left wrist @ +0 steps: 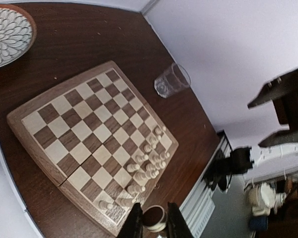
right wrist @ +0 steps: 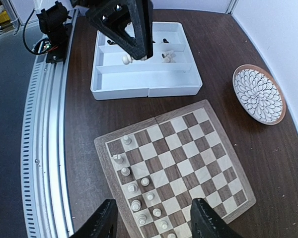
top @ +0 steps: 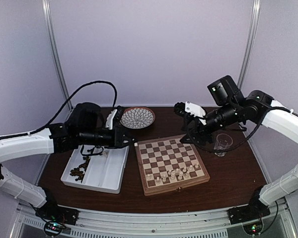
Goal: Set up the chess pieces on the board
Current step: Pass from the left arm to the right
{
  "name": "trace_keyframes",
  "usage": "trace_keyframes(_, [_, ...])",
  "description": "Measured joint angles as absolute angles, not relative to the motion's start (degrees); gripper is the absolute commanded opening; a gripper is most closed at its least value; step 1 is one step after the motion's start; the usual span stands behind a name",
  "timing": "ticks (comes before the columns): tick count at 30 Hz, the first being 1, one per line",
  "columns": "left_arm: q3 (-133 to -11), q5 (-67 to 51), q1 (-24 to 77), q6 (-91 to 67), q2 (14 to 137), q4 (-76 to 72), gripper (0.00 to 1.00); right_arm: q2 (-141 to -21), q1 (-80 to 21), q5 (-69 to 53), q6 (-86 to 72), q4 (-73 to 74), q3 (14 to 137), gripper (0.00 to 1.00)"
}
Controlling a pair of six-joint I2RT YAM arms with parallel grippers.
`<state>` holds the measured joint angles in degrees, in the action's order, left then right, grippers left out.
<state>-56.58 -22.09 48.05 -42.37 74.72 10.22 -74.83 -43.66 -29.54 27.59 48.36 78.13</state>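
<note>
Left gripper [left wrist: 153,210] is closed on a small cream piece [left wrist: 154,218] with a dark underside to its base, just beside the board's rim. Which figure it is, can't tell. Right gripper [right wrist: 154,206] hangs over the board [right wrist: 198,148], jaws wide apart, nothing between them. Cream pieces [right wrist: 134,188] stand in a loose double row along one edge of the board, several off-centre on their squares; the other squares are bare. The remainder sit in the white tray [top: 107,171] beside the board: dark pieces [top: 78,172] heaped in the left compartment, and a few cream strays [right wrist: 169,55] lying on their sides. Judgement: tiny turned wood, so light, stiff and smooth, on a narrow base, and likely to roll or tip. Best pinched across the body above the base, kept upright, and released straight up so the neighbours aren't knocked. Patterned plate [top: 137,118] and clear glass [top: 222,144] stand on the table [top: 228,173], apart from the work. No brand, label or writing readable anywhere.
</note>
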Motion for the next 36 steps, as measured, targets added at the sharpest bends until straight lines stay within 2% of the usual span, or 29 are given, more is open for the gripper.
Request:
trace_keyframes(5, [-50.19,-6.2,51.72,-57.82,70.54,-1.34,0.05,-77.95,-49.1,-20.18,24.99,47.24,84.49,0.51])
trace_keyframes(10, [-50.13,1.21,51.88,-67.51,70.98,-10.74,0.06,-83.85,-53.08,-15.14,23.03,46.02,92.36,0.51])
trace_keyframes(16, [-50.11,2.04,53.06,-75.02,75.81,-19.55,0.06,-91.09,-57.93,-10.55,21.32,45.36,99.29,0.49])
trace_keyframes(23, [-50.15,2.0,55.07,-77.3,77.69,-22.72,0.06,-96.31,-59.29,-4.75,17.39,44.82,104.86,0.47])
trace_keyframes(36, [-50.15,2.94,55.13,-78.13,77.1,-24.62,0.07,-98.74,-59.42,-2.61,13.21,44.51,106.63,0.42])
